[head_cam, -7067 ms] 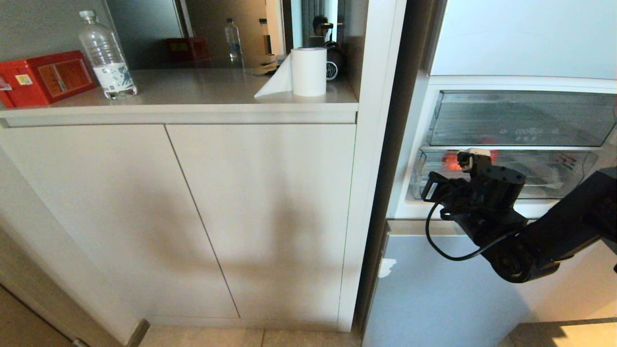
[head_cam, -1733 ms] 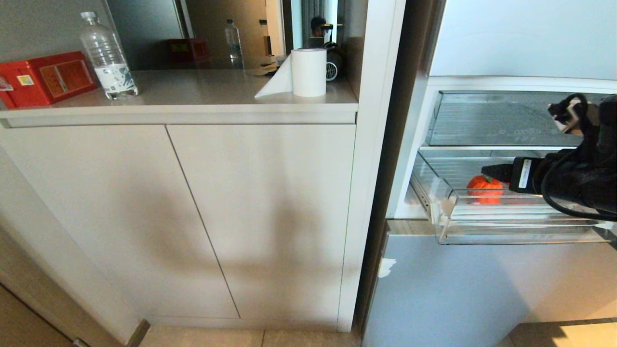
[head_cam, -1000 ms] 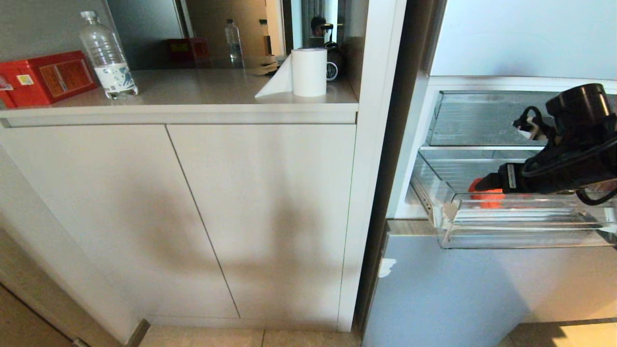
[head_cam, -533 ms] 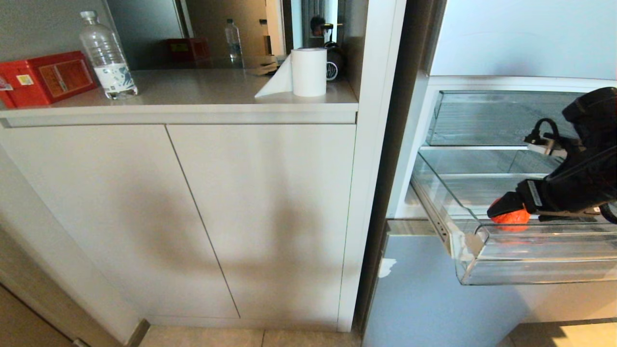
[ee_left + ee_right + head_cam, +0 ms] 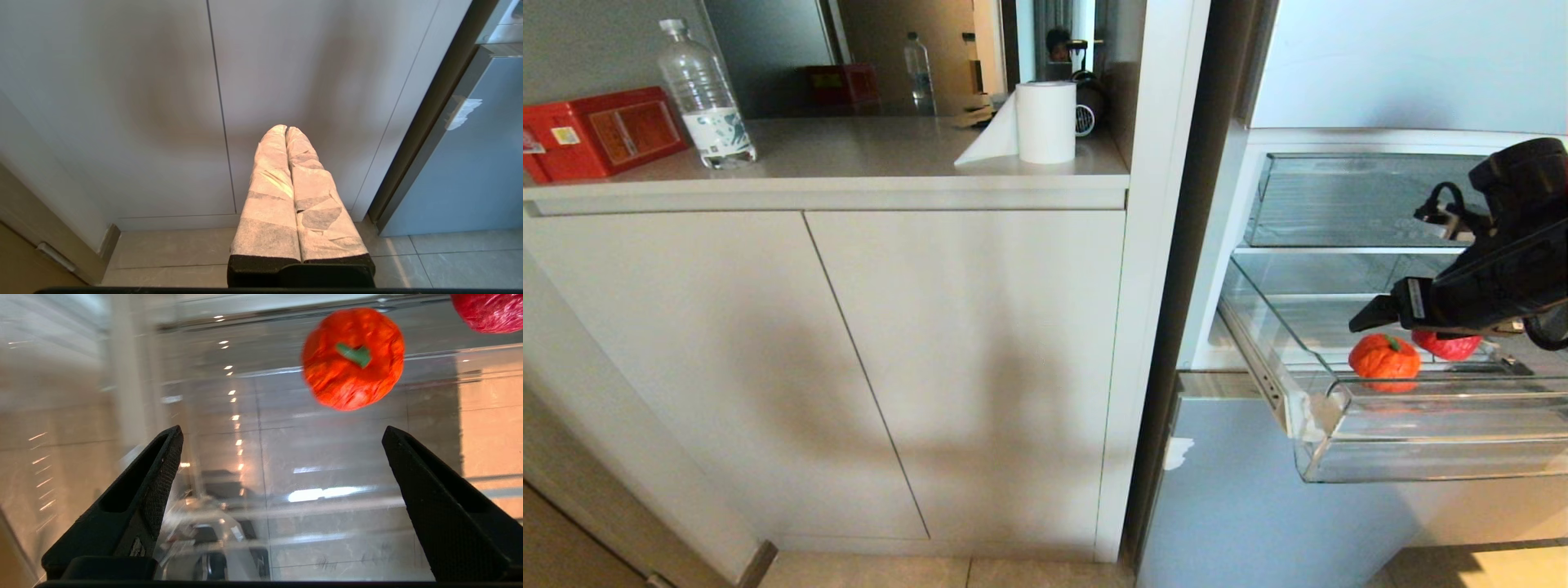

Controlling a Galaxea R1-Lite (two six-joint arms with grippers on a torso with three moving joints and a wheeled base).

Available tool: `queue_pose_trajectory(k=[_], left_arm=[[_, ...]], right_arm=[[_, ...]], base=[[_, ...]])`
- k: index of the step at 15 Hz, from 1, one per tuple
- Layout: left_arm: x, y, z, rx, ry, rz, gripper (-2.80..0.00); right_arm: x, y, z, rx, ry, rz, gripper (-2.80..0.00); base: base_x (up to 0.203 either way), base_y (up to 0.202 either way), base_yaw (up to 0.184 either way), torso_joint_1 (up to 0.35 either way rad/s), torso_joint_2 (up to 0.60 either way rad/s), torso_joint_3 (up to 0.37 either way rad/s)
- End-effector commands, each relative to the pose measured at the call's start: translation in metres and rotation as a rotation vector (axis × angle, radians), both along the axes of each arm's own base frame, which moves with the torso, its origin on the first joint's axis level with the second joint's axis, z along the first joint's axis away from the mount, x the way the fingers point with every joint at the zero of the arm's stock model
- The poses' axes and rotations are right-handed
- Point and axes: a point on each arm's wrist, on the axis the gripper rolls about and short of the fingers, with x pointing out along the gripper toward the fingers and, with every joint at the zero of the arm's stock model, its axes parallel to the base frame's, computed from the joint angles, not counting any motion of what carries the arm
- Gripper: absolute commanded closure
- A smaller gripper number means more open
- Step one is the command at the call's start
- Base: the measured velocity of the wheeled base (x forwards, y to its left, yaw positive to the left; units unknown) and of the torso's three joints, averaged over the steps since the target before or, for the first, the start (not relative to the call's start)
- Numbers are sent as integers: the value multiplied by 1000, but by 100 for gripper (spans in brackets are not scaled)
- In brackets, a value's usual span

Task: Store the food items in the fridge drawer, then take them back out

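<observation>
The fridge drawer [image 5: 1421,457] stands pulled far out of the fridge. Two food items lie on its clear floor [image 5: 327,477] behind the front lip. One is an orange-red piece with a green stem [image 5: 1384,359] [image 5: 353,359]. The other is a glossy red piece [image 5: 1445,345] [image 5: 490,310], just beside it and partly under my arm. My right gripper [image 5: 1368,317] [image 5: 282,433] hangs open just above the drawer, over the orange-red piece, holding nothing. My left gripper [image 5: 286,128], wrapped in white tape, is shut and parked low, facing the cabinet doors.
A shallower clear drawer [image 5: 1339,200] sits above the pulled-out one. The closed lower fridge door [image 5: 1258,490] is beneath it. Left of the fridge, a counter holds a water bottle [image 5: 704,98], a red box [image 5: 600,131] and a paper roll [image 5: 1045,122].
The drawer has slid further out, carrying the food pieces forward. My right gripper has risen from low beside the orange-red piece, so both pieces now show.
</observation>
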Motion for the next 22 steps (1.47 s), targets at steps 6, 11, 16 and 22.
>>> queue_pose_trajectory(k=[6, 11, 16, 22], left_arm=[[0, 0, 0, 0, 2, 0, 0], [0, 0, 0, 0, 2, 0, 0], [0, 0, 0, 1, 2, 0, 0], [0, 0, 0, 0, 2, 0, 0]], right_arm=[[49, -27, -52, 1, 23, -71, -280], [61, -41, -73, 4, 40, -104, -280], [71, -48, -87, 7, 41, -116, -280], [73, -48, -94, 9, 53, -115, 0]], base=[[0, 0, 0, 0, 0, 0], [0, 0, 0, 0, 0, 0], [0, 0, 0, 0, 0, 0], [0, 0, 0, 0, 0, 0]])
